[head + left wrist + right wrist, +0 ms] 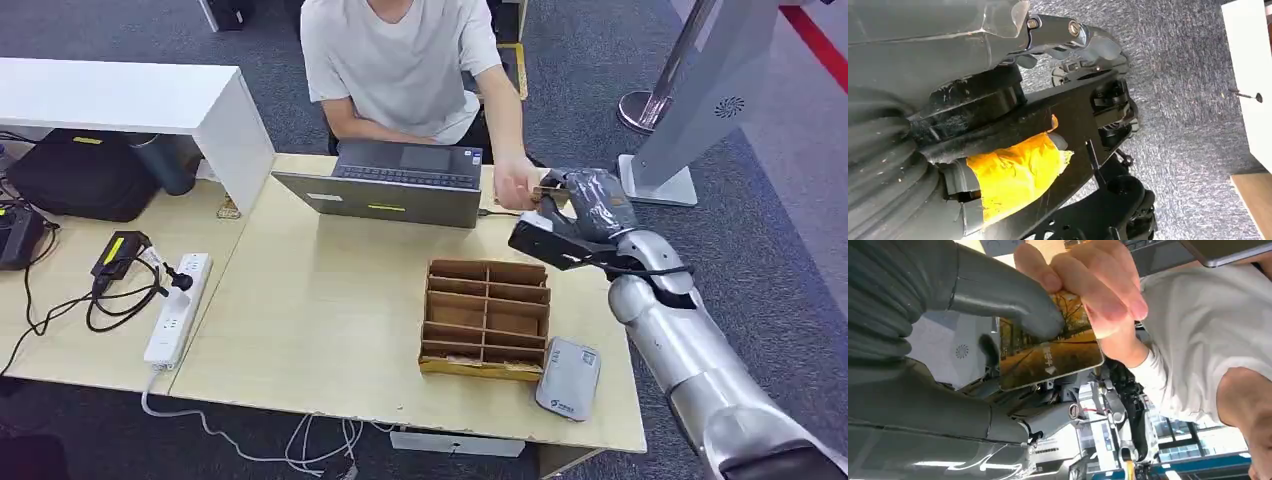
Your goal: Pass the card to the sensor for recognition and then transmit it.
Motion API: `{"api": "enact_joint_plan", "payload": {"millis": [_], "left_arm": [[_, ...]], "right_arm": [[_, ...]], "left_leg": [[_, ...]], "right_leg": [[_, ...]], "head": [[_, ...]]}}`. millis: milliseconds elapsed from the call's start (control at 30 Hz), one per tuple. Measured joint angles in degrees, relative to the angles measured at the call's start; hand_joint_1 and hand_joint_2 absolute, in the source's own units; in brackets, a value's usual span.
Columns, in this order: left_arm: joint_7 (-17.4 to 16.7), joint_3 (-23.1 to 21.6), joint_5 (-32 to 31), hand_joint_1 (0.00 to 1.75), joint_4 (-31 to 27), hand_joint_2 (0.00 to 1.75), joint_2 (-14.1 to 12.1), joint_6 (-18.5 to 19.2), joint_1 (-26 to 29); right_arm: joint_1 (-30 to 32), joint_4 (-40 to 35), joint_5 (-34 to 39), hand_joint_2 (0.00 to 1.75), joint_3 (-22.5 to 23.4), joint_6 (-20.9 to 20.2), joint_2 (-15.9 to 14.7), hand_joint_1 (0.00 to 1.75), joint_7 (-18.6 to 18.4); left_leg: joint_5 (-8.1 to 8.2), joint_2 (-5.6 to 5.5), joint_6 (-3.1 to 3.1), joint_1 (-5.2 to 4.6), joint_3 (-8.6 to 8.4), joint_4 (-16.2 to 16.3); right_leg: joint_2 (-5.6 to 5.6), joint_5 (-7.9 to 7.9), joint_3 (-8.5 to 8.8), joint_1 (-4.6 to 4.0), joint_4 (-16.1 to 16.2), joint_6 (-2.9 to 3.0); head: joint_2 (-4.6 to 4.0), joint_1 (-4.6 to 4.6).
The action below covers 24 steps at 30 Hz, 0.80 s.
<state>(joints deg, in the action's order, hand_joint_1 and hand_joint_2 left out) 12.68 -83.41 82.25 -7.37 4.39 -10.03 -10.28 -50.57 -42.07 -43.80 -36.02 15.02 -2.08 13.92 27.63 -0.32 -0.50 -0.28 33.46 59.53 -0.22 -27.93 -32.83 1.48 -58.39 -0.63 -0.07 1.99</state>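
**Two hands on one card**

Your right hand [585,205] is up over the far right corner of the tabletop [330,300]. It holds the card [1048,350] with its thick thumb [1013,305] pressed on the card's picture side. The card shows a road with yellow trees.

A person's hand [1093,282] has hold of the same card at the edge away from your hand. Its fingers touch the card right beside your thumb. So both hands grip the card at once. In the head view the person's hand [517,185] meets your right hand just past the corner of the laptop [395,185].

The person in the light shirt [400,60] sits behind the laptop, across the tabletop from you.

Nearer to you than your right hand sits the brown box with slots [487,315]. Just beside the box, on its near right side, lies the grey sensor [568,378], flat on the tabletop. It is well apart from the card.

Your left hand [948,100] hangs down over the grey carpet [1188,100]. You cannot tell if its fingers are open or closed.
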Motion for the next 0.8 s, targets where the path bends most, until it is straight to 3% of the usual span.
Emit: {"api": "enact_joint_plan", "payload": {"millis": [367,467,567,800], "left_arm": [[0.0,0.1,0.5,0.0,0.0,1.75,0.0,0.5,0.0],[1.4,0.1,0.5,0.0,0.0,1.75,0.0,0.5,0.1],[4.4,0.2,1.0,0.0,0.0,1.75,0.0,-0.7,0.6],[4.0,1.2,2.1,0.0,0.0,1.75,0.0,-0.6,0.7]], "right_arm": [[0.1,-0.3,1.2,1.75,0.0,-0.3,-0.6,1.75,0.0],[0.2,-0.5,1.9,1.75,0.0,-0.7,-1.0,1.75,0.0],[0.6,-1.2,2.5,1.75,0.0,-0.6,-1.8,1.75,0.0],[3.4,-3.6,3.4,1.75,0.3,0.9,-4.8,1.75,0.8]], "left_leg": [[0.0,-0.03,0.0,-0.01,0.01,0.0],[0.0,-0.03,0.0,-0.01,0.0,0.0],[0.0,-0.03,0.0,-0.01,0.02,0.0],[0.01,-0.03,0.0,-0.01,0.03,0.0]], "right_leg": [[-0.01,0.0,0.0,0.01,0.0,0.0],[-0.01,0.0,-0.01,0.01,0.0,0.0],[-0.01,0.0,-0.03,0.0,0.0,0.0],[-0.04,0.0,-0.03,0.0,0.0,0.0]], "head": [[0.0,0.0],[0.0,0.02],[0.0,0.0],[0.0,0.0]]}}
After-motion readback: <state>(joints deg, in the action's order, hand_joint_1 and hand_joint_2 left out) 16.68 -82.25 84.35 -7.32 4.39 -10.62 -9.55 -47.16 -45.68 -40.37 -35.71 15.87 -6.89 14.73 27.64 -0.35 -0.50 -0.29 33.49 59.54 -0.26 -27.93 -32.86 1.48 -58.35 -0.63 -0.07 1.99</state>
